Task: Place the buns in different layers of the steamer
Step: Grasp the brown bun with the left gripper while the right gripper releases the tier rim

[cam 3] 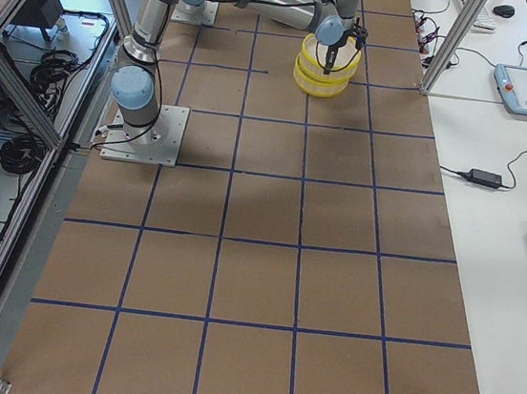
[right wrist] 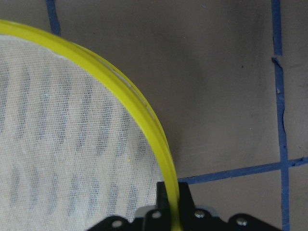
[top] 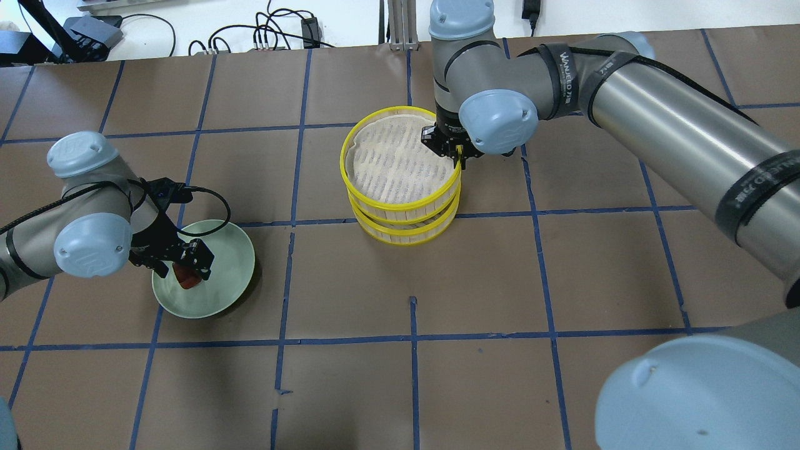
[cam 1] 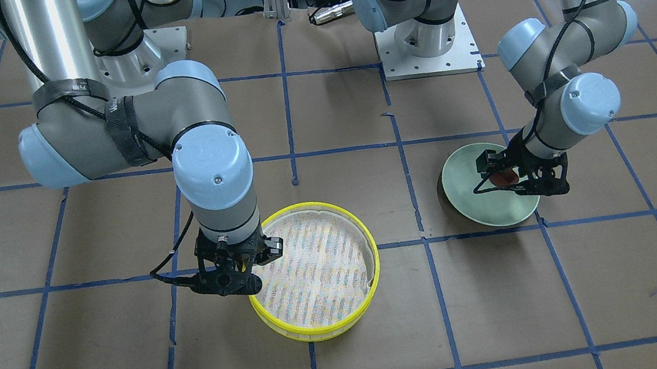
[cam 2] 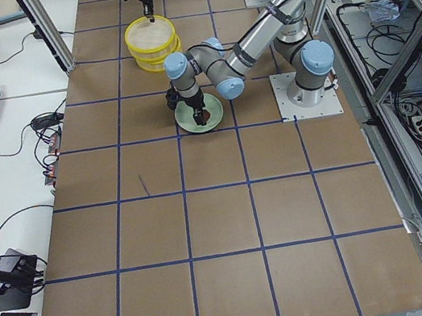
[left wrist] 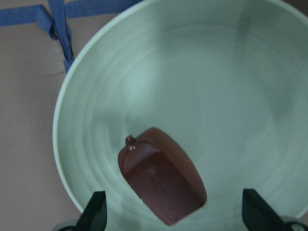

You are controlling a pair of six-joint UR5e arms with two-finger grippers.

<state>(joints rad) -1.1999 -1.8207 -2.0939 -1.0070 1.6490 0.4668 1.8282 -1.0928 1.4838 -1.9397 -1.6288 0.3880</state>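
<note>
The dark reddish-brown bun lies in the pale green plate. My left gripper is open, with a fingertip on each side of the bun. The two yellow-rimmed steamer layers stand stacked; the upper layer sits on or just above the lower one, slightly offset. My right gripper is shut on the upper layer's rim, one finger inside and one outside. The upper layer's mesh is bare. The white bun is hidden or out of view.
The table is brown paper with a blue tape grid. The plate is on my left side and the steamer stack near the middle. The arm bases stand at the robot's edge of the table.
</note>
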